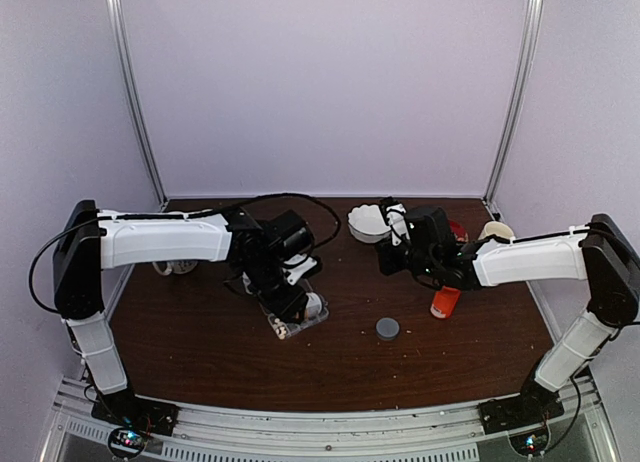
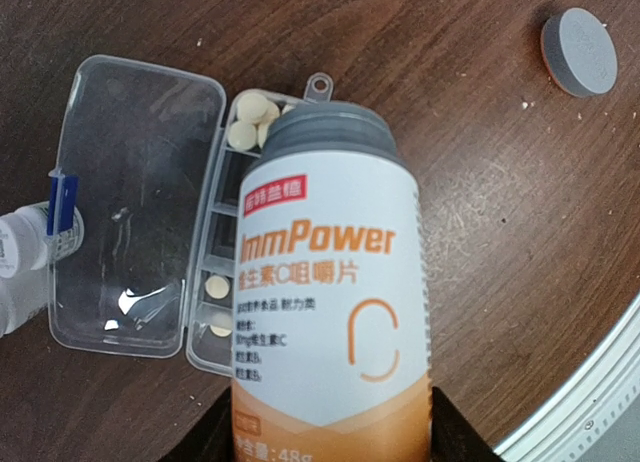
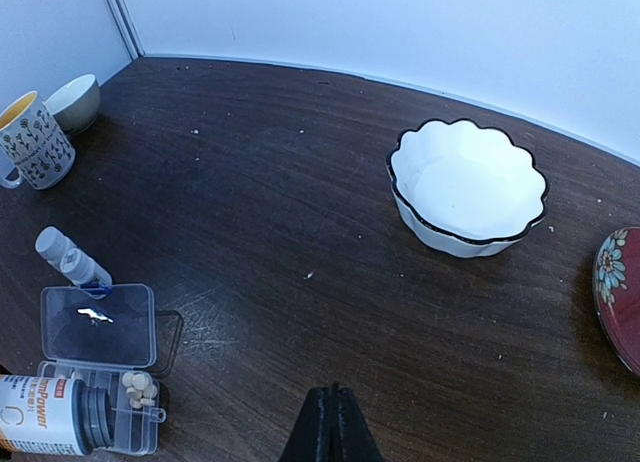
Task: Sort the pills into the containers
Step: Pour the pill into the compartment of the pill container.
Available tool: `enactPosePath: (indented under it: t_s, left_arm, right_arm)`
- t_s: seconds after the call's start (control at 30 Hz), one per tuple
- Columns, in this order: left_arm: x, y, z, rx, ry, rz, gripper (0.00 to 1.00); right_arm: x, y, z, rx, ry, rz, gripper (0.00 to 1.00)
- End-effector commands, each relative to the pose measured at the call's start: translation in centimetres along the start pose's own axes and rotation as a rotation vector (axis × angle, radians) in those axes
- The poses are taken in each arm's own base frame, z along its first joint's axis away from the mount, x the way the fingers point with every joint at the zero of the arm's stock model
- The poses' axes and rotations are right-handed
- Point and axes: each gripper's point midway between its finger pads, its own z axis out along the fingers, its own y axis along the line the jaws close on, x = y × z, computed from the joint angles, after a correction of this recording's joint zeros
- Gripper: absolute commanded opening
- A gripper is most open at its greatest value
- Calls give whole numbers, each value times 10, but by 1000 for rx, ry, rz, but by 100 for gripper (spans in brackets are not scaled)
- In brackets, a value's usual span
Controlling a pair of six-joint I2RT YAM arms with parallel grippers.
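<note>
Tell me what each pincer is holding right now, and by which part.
Left pincer grips the white-and-orange bottle by its base end, neck toward the pill organizer. Right pincer is shut, empty.

The surface point(image 2: 480, 182) is dark wood with visible grain and fine scratches, the pill organizer box point(image 2: 130, 202) is clear, glossy plastic, the pills point(image 2: 250, 117) look matt and chalky, the bottle point(image 2: 330, 282) carries a smooth printed label, the grey cap point(image 2: 579, 50) is matt, and the white bowl point(image 3: 467, 182) seems to be glazed ceramic.
</note>
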Motion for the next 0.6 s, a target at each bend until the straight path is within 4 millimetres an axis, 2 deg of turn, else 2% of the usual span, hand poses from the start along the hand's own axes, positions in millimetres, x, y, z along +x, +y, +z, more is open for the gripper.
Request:
enactPosePath:
  t_s: [0.0,0.07,0.17,0.27,0.43,0.57]
  left_arm:
    - [-9,-6,-2,19,-20,7,0]
    - [-12,-9,-4,32,-46,13,0]
    - [-5,1,4,-12,0,10,0]
    - [-13,-8,-4,17,-24,21,0]
    - [-11,-3,-2,3,-12,14,0]
    - [-15,-9,-12,21,-42,17,0]
  right_arm:
    - [-9,6,2,-16,-15,-1,0]
    - [-9,6,2,-15,-14,-1,0]
    - [-9,6,2,-16,-14,-1,0]
    - [-9,5,2,-13,-15,-3,0]
    - [-9,5,2,-11,-14,-4,0]
    - [-9,5,2,-12,-13,-4,0]
